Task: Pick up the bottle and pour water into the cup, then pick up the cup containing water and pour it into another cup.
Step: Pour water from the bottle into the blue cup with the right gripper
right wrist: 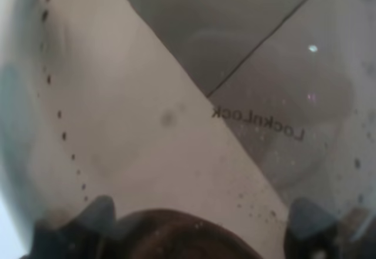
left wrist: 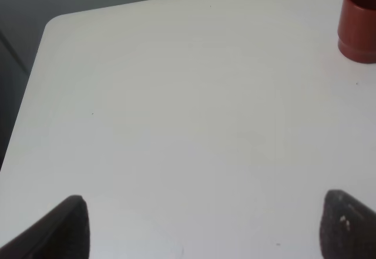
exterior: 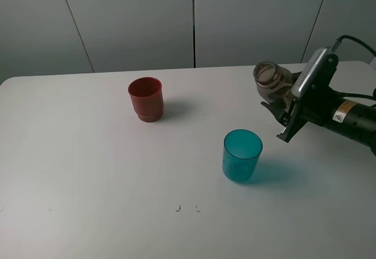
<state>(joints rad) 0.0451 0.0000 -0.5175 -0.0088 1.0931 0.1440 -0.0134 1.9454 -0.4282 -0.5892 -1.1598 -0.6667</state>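
From the high camera, the right pincer (exterior: 282, 107) is clenched on the bottle (exterior: 271, 80). The bottle hangs clear of the worktop (exterior: 82, 171) and is tilted, its open mouth turned toward the middle of the scene. The teal cup (exterior: 241, 155) stands upright nearer the front edge, lower and to the left of the bottle's mouth in this view, apart from it.

I judge the first step to be in hand: the bottle is gripped and raised, and the pour has not begun. The next move calls for bringing the mouth over the teal cup's rim, then tipping further and slowly so the stream lands inside. Whether the bottle holds water I cannot tell.

The red cup (exterior: 145, 98) stands upright well apart, to the left and further back. Nothing lies between the bottle and the teal cup.

From the left wrist camera, the left pincer (left wrist: 205, 232) is released. Its two dark fingertips (left wrist: 64, 229) are spread wide over bare worktop, holding nothing. The red cup (left wrist: 359, 21) sits at the edge of this view, well away, so this arm blocks nothing.

From the right wrist camera, the bottle (right wrist: 194, 124) fills the picture. Its smoky wall, dotted with specks or droplets and bearing lettering, sits between the pincer's fingertips (right wrist: 97, 218). The teal cup shows here only as a blur at the left edge, so this view gives no help with aiming.
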